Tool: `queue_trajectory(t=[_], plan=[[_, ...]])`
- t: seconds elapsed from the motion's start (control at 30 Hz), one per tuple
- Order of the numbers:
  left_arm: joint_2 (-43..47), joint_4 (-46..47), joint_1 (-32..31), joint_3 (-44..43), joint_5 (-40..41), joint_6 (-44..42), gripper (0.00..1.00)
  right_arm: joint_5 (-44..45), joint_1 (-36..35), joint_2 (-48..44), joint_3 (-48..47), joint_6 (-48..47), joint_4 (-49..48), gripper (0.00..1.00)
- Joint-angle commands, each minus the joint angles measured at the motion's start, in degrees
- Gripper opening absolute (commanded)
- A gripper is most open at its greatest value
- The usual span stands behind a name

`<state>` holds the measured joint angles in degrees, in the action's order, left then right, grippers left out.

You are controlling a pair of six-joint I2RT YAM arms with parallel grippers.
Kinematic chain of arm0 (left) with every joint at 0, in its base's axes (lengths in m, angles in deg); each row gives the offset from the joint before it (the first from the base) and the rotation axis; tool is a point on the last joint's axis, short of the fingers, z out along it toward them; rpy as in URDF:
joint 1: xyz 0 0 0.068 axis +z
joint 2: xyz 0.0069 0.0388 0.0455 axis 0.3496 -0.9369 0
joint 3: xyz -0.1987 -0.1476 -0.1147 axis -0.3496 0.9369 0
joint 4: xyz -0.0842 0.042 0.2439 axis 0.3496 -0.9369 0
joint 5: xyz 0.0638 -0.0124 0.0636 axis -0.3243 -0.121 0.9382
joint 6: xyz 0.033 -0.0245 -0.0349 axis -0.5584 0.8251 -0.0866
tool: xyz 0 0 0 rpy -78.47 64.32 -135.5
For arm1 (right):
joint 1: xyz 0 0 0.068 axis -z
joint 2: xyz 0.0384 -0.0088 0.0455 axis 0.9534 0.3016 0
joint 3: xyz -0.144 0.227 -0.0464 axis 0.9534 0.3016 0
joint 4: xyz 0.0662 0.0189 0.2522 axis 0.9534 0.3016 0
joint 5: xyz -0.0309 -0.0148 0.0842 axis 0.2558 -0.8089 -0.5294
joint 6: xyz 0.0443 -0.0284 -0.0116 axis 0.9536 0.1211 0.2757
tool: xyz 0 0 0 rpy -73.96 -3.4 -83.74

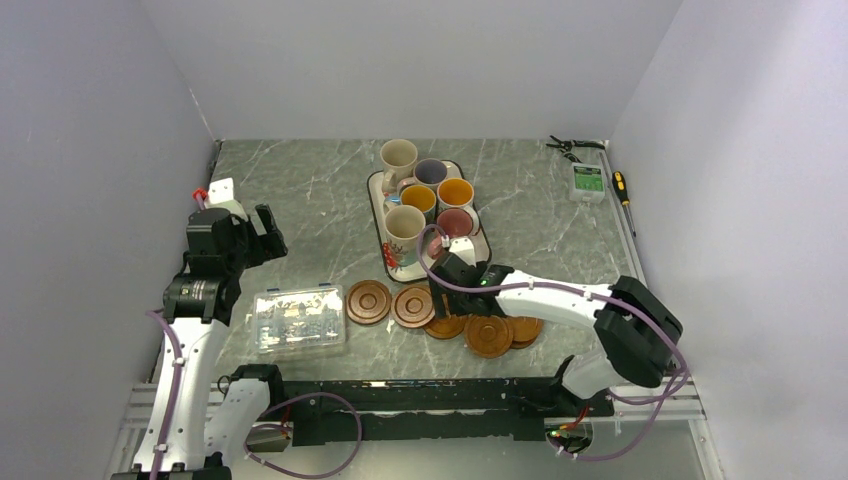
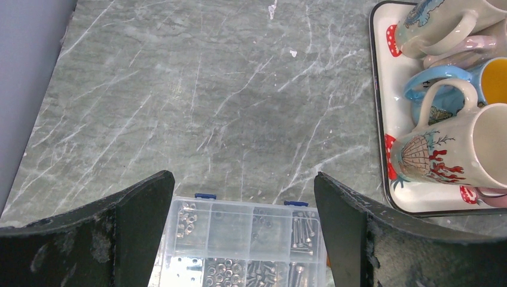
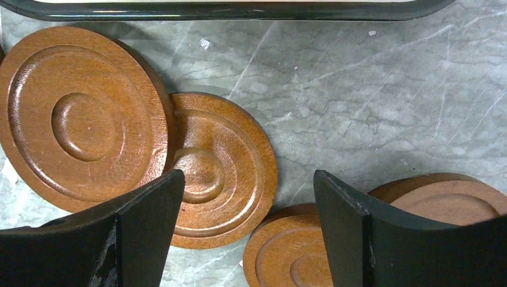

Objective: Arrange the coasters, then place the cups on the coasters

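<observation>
Several brown grooved coasters lie in a loose, partly overlapping row in front of the tray: one [image 1: 368, 302] on its own at the left, one [image 1: 413, 306] beside it, and others [image 1: 489, 335] bunched to the right. My right gripper [image 1: 445, 285] hangs open just above them. In the right wrist view its fingers [image 3: 149, 221] straddle two coasters [image 3: 221, 167] [image 3: 293, 257] and grip nothing. Several cups, among them a cream one [image 1: 404, 235] and an orange-lined one [image 1: 455, 192], stand on the white tray [image 1: 376, 215]. My left gripper [image 1: 265, 235] is open and empty, raised at the left.
A clear plastic box [image 1: 297, 318] of screws and nuts lies left of the coasters, directly under the left gripper [image 2: 244, 197] in its wrist view. The tray rim [image 3: 239, 9] runs close behind the coasters. Pliers [image 1: 570, 146], a small device [image 1: 587, 182] and a screwdriver [image 1: 622, 190] lie back right.
</observation>
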<state>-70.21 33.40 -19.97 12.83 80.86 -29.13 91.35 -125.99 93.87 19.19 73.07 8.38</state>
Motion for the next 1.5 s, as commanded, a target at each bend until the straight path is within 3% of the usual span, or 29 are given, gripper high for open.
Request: queue_trajectory(t=[0.0, 0.57, 1.1, 1.47], plan=[[-0.02, 1.64, -0.18, -0.86, -0.82, 0.21, 0.94, 1.49, 0.54, 0.8, -0.44, -1.13, -1.19, 0.83], [0.35, 1.47, -0.21, -0.86, -0.32, 0.25, 0.94, 3.22, 6.12, 4.26, 0.18, -0.33, 2.01, 0.76], [0.6, 1.46, -0.23, -0.77, -0.16, 0.32, 0.94, 1.88, 16.47, -1.9, 4.3, -0.29, 1.64, 0.71], [0.18, 1.3, -0.17, -0.82, 0.09, 0.27, 0.94, -1.51, 17.38, -5.81, 2.21, -2.47, 2.11, 0.73]])
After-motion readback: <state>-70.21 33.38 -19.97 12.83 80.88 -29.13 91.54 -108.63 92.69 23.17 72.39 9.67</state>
